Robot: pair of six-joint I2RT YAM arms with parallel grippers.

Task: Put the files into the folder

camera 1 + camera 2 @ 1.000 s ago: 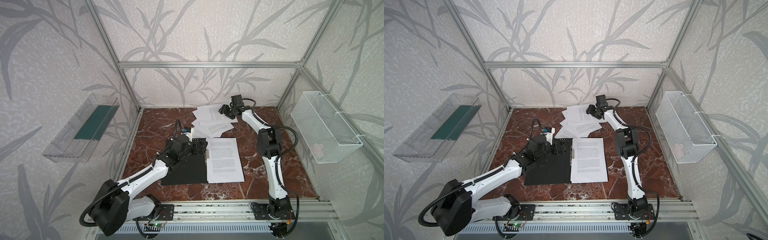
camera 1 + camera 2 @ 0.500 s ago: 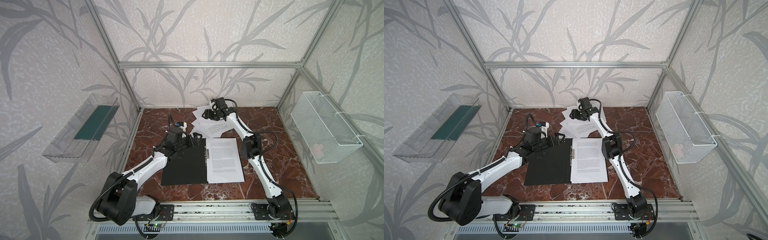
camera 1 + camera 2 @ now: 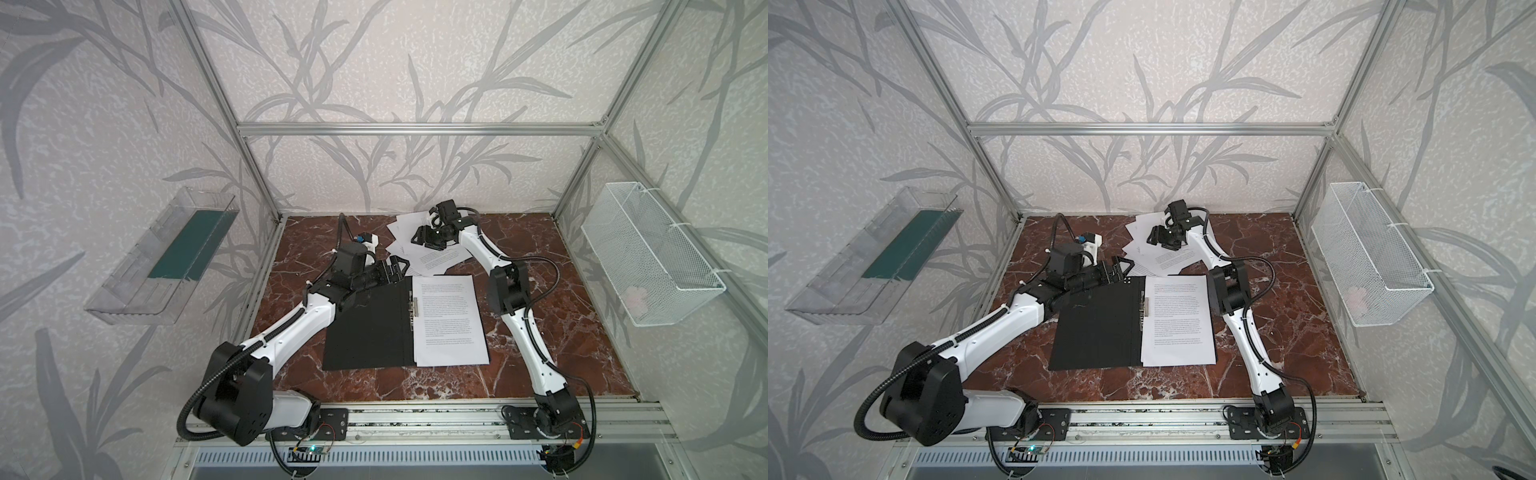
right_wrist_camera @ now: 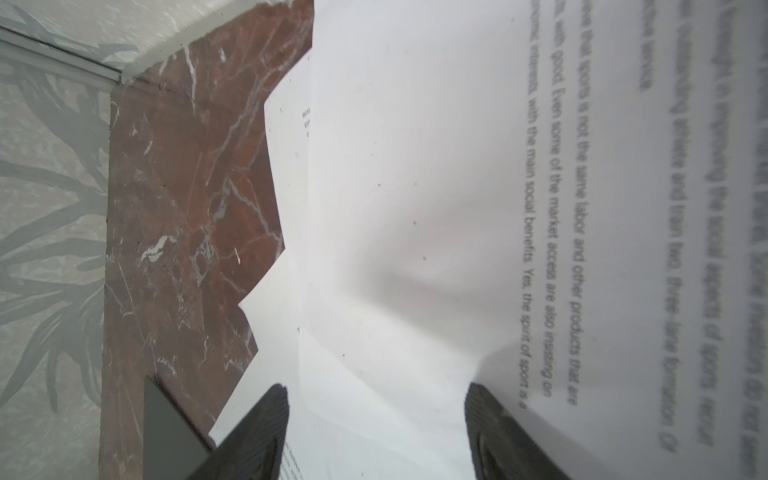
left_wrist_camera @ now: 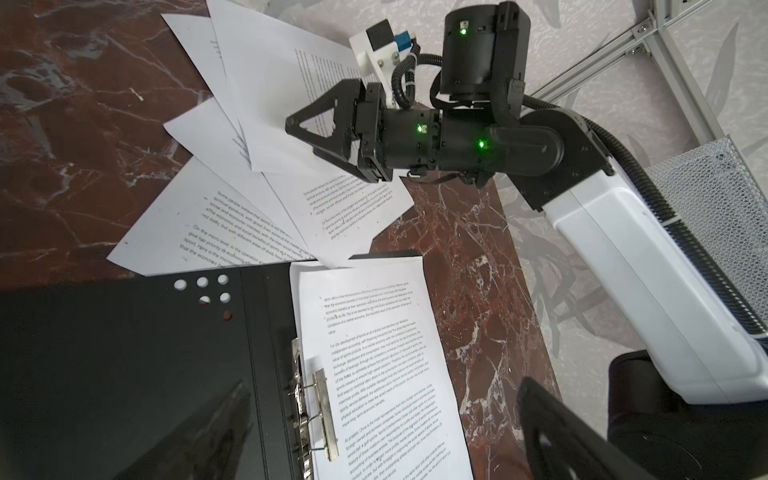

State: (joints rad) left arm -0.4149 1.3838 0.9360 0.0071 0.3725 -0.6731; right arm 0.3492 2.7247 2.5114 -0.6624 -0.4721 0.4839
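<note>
Red-brown marble tabletop point(image 3: 582, 324), open black folder point(image 3: 365, 328) flat mid-surface, loose printed sheets point(image 3: 432, 262) in a fan just behind it.

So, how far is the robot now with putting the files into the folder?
Done: the folder lies open and a small stack of sheets lies on its right half. In hand: the right gripper is down on the loose pile behind the folder, open, the top sheet buckling between its fingers, not yet lifted. The left gripper hangs open at the folder's far edge. Left: the several sheets in that pile.

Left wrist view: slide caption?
Open black folder with printed sheets inside; loose sheets fanned beyond, right gripper over them.
</note>
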